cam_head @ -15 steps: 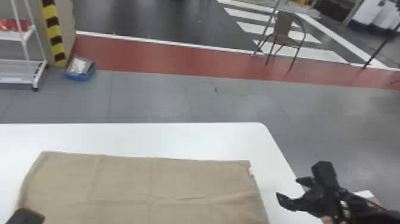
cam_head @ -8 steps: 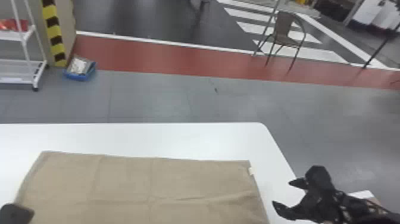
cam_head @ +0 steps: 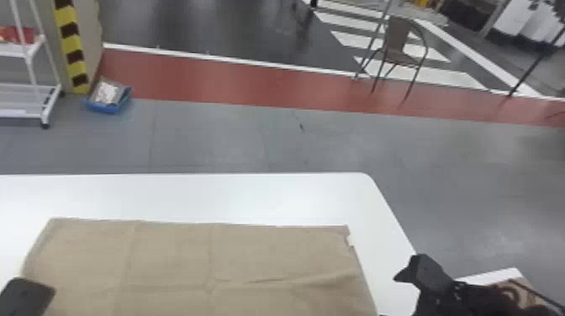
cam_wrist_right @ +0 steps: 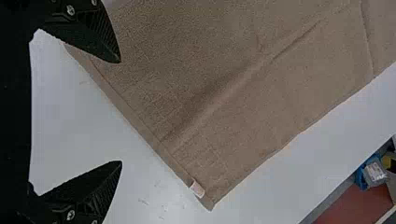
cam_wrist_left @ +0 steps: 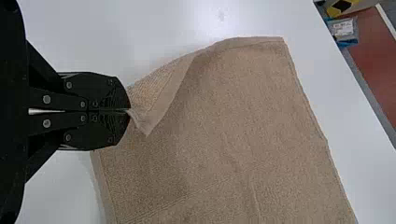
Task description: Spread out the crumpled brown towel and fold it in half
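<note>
Clenching a turned-back edge portion of the brown towel (cam_wrist_left: 233,107), the left gripper (cam_head: 26,297) stands at that cloth's near left part, its jaws closed together on the fabric. The towel, which serves as landmark, lies on the white table (cam_head: 201,195), mostly spread, with a lifted flap (cam_wrist_left: 161,95) beside the left gripper's fingertips. A shallow wrinkle (cam_head: 260,280) crosses it toward its right edge, and a small pale tag (cam_wrist_right: 197,188) marks that edge near the far right corner. To the towel's right is the right gripper (cam_head: 389,296), jaws released and well parted, grasping nothing; in its wrist view one finger (cam_wrist_right: 100,35) overlaps the cloth's edge and the other appears against the table beside it. Contact between that finger and the towel cannot be determined. Beyond the towel, on the floor, are a blue bin (cam_head: 110,108) to the left and a chair (cam_head: 397,52) to the right.
</note>
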`<state>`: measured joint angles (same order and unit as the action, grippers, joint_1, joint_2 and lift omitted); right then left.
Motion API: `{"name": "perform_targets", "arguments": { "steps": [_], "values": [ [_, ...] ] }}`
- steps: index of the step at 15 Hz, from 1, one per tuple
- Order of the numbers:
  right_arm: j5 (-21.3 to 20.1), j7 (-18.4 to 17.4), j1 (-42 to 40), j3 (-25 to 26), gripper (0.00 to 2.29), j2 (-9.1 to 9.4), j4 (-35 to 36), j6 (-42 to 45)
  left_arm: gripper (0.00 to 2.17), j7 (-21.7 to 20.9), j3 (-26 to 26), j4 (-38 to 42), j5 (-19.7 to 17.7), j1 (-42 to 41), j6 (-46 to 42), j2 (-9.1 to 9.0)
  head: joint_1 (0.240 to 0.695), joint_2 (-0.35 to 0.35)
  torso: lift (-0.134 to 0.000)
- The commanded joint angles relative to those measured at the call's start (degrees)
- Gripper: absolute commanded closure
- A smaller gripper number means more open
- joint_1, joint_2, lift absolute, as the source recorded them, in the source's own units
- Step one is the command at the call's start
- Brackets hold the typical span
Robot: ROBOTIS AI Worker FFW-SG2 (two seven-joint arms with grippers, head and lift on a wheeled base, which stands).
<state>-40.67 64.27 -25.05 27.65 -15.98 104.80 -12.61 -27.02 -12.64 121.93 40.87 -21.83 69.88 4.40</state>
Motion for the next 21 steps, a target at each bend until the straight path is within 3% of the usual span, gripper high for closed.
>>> {"name": "perform_targets", "arguments": {
  "steps": [1, 5, 9, 12, 14, 21],
  "values": [
    [-0.90, -0.38, 1.24, -1.55, 0.13, -0.28, -2.06, -2.30, 1.38, 0.12, -1.86, -0.03, 0.00, 0.65, 0.22, -0.10, 0.695, -0.350, 0.000],
    [-4.42, 1.12, -1.14, -4.18, 0.13, -1.33, -1.62, -0.19, 1.38, 0.03, -1.15, 1.11, 0.35, -0.14, 2.15, -0.01, 0.695, -0.350, 0.000],
    [-8.11, 0.59, -5.80, -2.43, 0.13, -3.00, -0.91, 7.19, 1.38, 0.12, -0.98, 1.03, 0.35, -0.23, 2.33, -0.10, 0.695, -0.350, 0.000],
    [-11.36, -1.08, -6.06, -3.66, 0.15, -3.00, -2.23, 6.67, 1.38, 0.21, -1.07, 1.03, 0.09, -0.14, 2.15, -0.10, 0.695, -0.350, 0.000],
    [-11.45, -2.14, -5.09, -4.18, 0.15, -3.00, -3.29, 5.79, 1.38, 0.30, -0.98, 0.94, 0.00, -0.14, 2.15, -0.10, 0.695, -0.350, 0.000],
    [-15.23, -1.61, -3.69, -8.05, 0.29, -3.00, -4.87, 3.33, 1.38, 0.12, -0.19, 0.76, -0.17, -0.32, 2.15, 0.17, 0.695, -0.350, 0.000]
  ]
}}
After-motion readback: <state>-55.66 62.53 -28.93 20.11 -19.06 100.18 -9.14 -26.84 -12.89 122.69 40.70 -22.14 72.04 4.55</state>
